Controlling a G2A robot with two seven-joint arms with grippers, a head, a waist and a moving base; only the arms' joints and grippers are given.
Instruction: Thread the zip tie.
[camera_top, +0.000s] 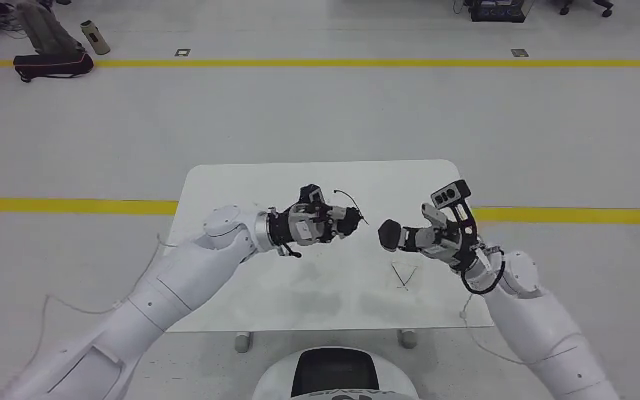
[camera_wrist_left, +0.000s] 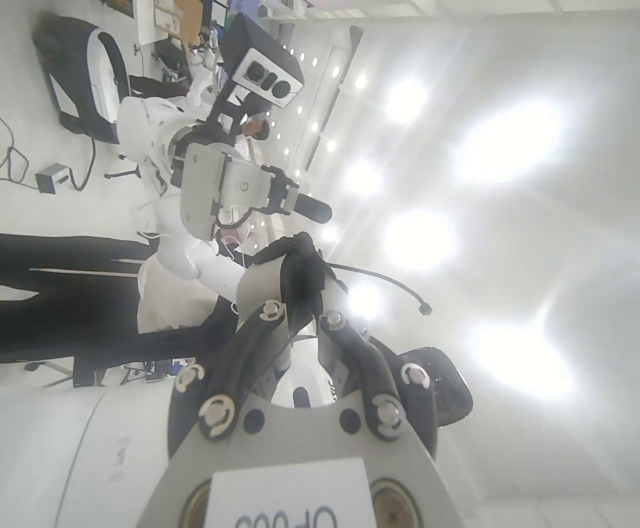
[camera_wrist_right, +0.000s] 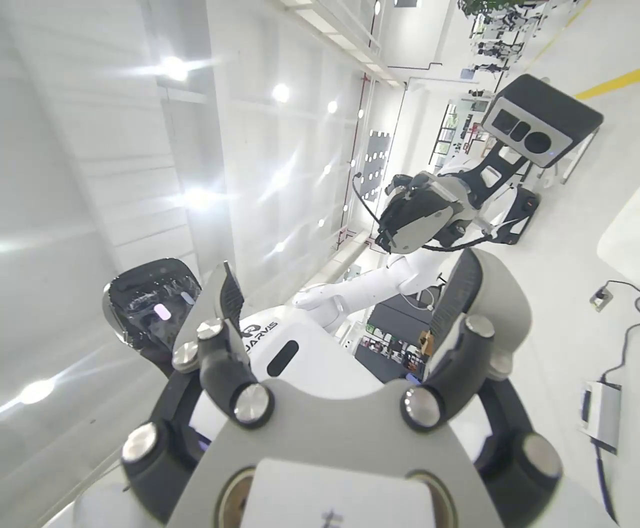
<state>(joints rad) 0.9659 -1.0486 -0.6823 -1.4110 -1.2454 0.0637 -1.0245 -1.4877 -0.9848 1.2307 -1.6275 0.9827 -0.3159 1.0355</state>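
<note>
Black zip tie (camera_wrist_left: 385, 278) in left gripper (camera_wrist_left: 303, 272).

The zip tie (camera_wrist_left: 385, 277) vanishes inside the left claw (camera_wrist_left: 300, 270), so its clamped stretch cannot be made out, and from above the thin V-shaped thing (camera_top: 403, 275) lying on the counter (camera_top: 230, 190), whose near corners sit under the arms, is too small to identify.

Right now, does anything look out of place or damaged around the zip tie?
Nothing looks damaged. The zip tie arcs from the shut left gripper, its head end free, not yet threaded. The right gripper is open and empty. A thin V-shaped mark lies on the table; I cannot tell what it is.
</note>
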